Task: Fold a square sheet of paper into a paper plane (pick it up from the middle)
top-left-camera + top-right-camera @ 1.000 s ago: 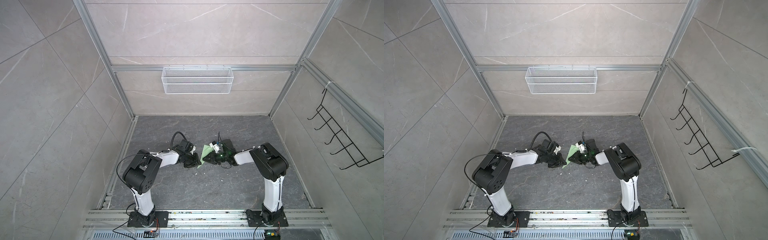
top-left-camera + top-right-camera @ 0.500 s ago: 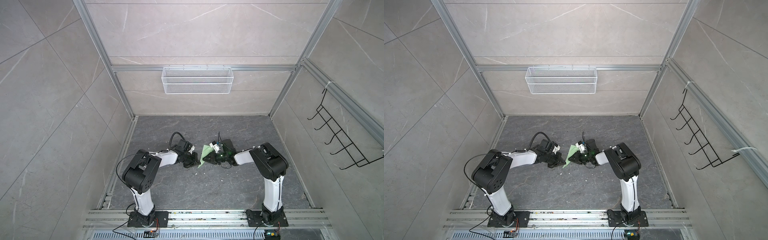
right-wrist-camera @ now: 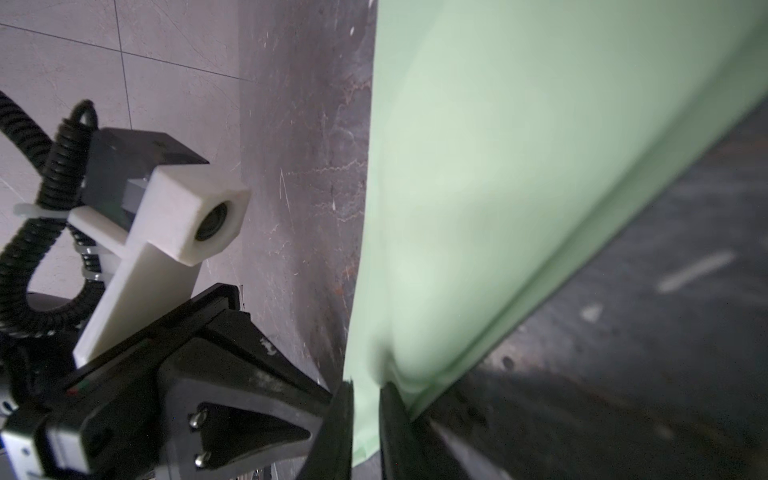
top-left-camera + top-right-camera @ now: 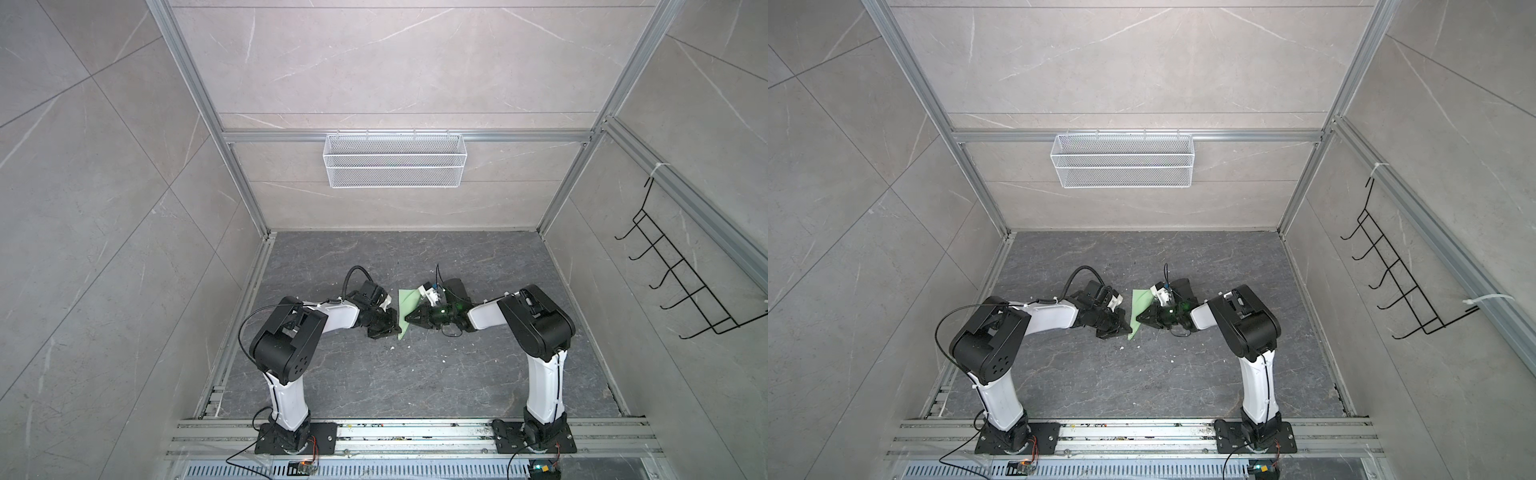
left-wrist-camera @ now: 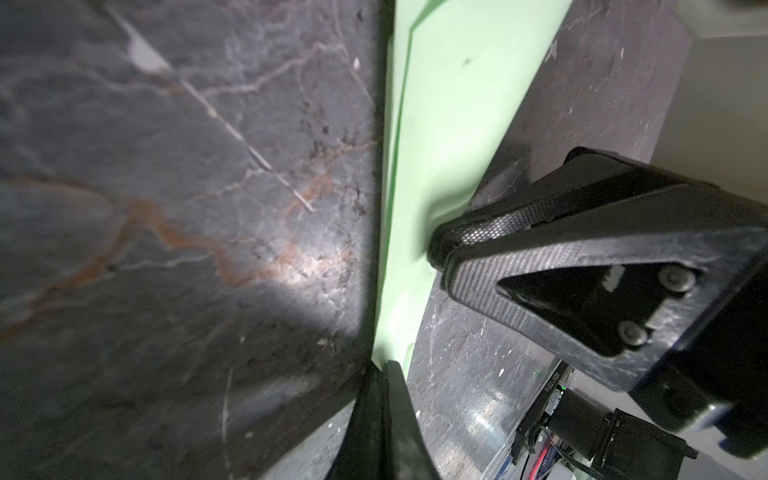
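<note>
Below the wire basket point(image 4: 394, 176), right end effector point(image 4: 409, 328) pinches paper plane point(image 4: 405, 305).

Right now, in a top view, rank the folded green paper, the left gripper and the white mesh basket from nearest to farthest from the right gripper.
1. The folded green paper: pinched by the right gripper itself.
2. The left gripper: just across the paper, shut on it too.
3. The white mesh basket: hung on the back wall.
</note>
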